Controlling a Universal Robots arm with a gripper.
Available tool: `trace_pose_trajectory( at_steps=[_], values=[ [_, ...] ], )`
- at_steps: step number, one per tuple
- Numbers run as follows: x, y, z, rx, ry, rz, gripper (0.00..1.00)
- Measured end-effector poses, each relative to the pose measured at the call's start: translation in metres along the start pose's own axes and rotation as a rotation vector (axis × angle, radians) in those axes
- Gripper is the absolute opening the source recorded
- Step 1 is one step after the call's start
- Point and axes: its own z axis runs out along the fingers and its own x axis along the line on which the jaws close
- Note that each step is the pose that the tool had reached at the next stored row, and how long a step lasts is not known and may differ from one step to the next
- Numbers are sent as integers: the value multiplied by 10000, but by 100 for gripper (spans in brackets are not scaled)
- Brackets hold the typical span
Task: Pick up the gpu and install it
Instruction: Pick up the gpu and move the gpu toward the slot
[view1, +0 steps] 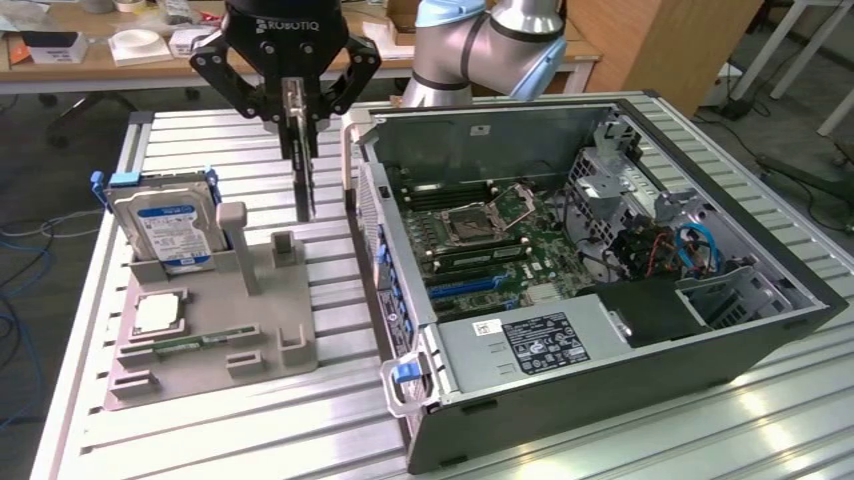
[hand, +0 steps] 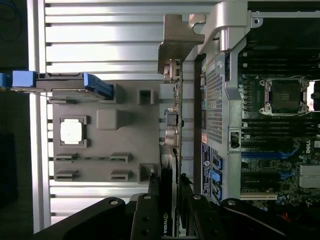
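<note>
Power supply (view1: 527, 345) and open computer case (view1: 601, 420) sit lower right. At the upper left, the gripper (view1: 302, 112) is clamped on the gpu (view1: 304, 175), which hangs edge-down over the grey holder (view1: 274, 345).

From the wrist, the fingers (hand: 150, 212) pinch the card's edge, with its bracket (hand: 177, 35) just beside the case wall (hand: 215, 90). With so thin a grip, I'd worry the card tilts and catches that wall.

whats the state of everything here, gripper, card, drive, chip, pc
gripper: shut on the gpu
gpu: held on edge, hanging clear above the tray beside the computer case, not installed
hard drive: standing upright in its tray slot
processor chip: lying flat in its tray pocket
computer case: lying on its side, panel off, inside exposed
</note>
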Motion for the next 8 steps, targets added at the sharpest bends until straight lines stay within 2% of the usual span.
trace_pose_trajectory(
  at_steps=[8],
  values=[
    [-20,0,0,0,-1,-2,26]
  ],
)
